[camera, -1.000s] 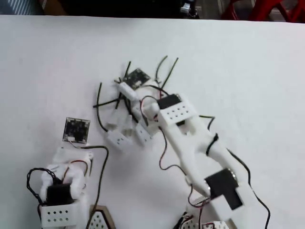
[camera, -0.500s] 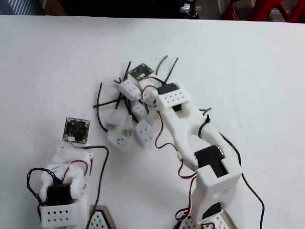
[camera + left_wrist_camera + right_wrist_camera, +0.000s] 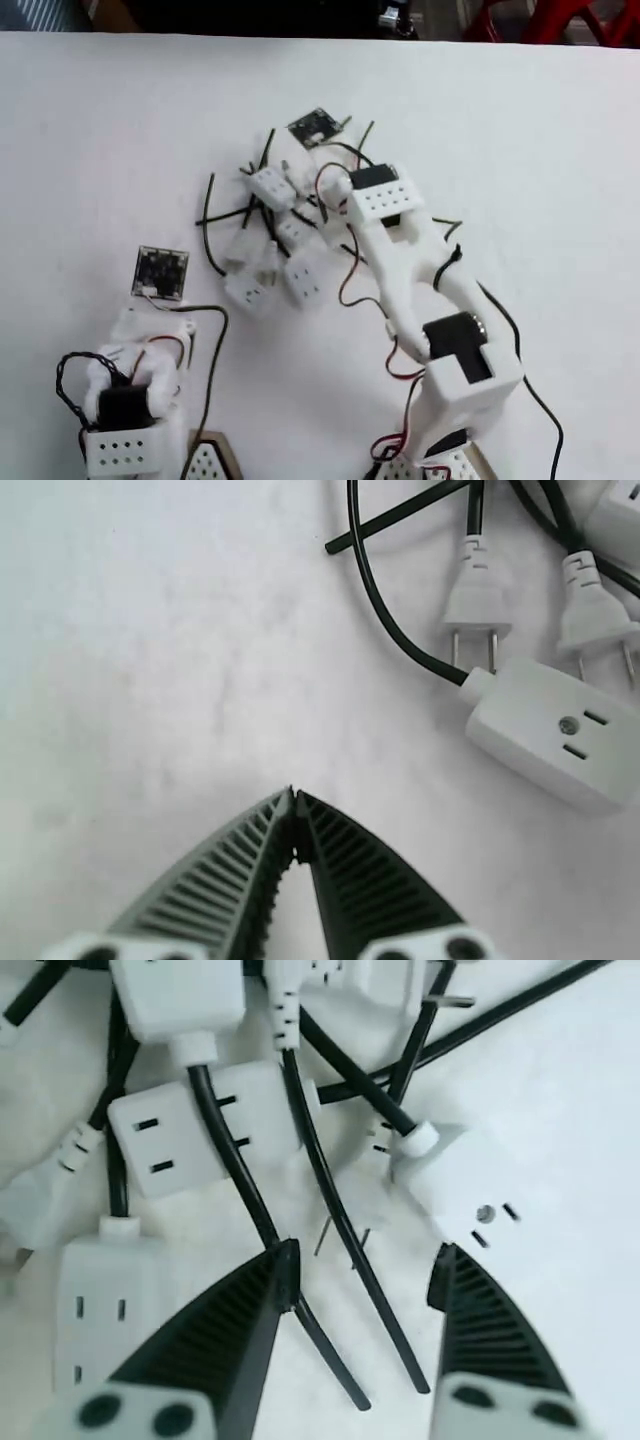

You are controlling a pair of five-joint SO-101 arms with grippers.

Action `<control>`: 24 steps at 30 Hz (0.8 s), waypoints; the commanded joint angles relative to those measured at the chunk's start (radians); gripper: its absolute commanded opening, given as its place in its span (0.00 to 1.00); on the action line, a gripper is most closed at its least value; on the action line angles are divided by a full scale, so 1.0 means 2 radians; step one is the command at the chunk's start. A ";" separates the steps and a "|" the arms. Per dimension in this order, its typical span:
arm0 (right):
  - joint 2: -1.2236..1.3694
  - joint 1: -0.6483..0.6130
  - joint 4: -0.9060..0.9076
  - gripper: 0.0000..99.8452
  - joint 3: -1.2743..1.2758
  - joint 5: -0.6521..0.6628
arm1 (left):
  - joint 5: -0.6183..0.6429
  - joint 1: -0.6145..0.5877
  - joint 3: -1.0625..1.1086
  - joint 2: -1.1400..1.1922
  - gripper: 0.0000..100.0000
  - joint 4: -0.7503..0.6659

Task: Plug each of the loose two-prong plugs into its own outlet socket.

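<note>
- Two arms in the high view: the right arm (image 3: 400, 260) stretches over the heap of plugs and sockets (image 3: 270, 240) on the desk (image 3: 520, 120), while the left arm (image 3: 125, 410) sits folded, well short of it
- Left tool (image 3: 294, 825) closed and empty; a plug (image 3: 477, 595) lies off to one side, pins toward a socket block (image 3: 560, 730)
- Right tool (image 3: 365, 1270) open, with black cords (image 3: 322, 1235) lying lengthwise between its jaws

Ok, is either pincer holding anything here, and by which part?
Nothing is held. The left pincer is shut empty; the right pincer is open over the cords, clamping none.
</note>
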 commanded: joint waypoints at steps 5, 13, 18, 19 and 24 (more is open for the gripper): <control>0.035 0.003 -0.013 0.19 -0.018 0.002 | -0.005 0.001 -0.002 -0.003 0.02 -0.008; 0.020 0.018 0.003 0.02 -0.019 0.002 | -0.005 0.001 -0.002 -0.003 0.02 -0.008; -0.033 0.018 0.045 0.02 -0.019 0.002 | -0.005 0.001 -0.002 -0.003 0.02 -0.008; -0.048 0.017 0.055 0.02 -0.019 0.002 | -0.005 0.001 -0.002 -0.003 0.02 -0.008; -0.134 0.017 0.096 0.02 -0.018 0.002 | -0.005 0.001 -0.002 -0.003 0.02 -0.008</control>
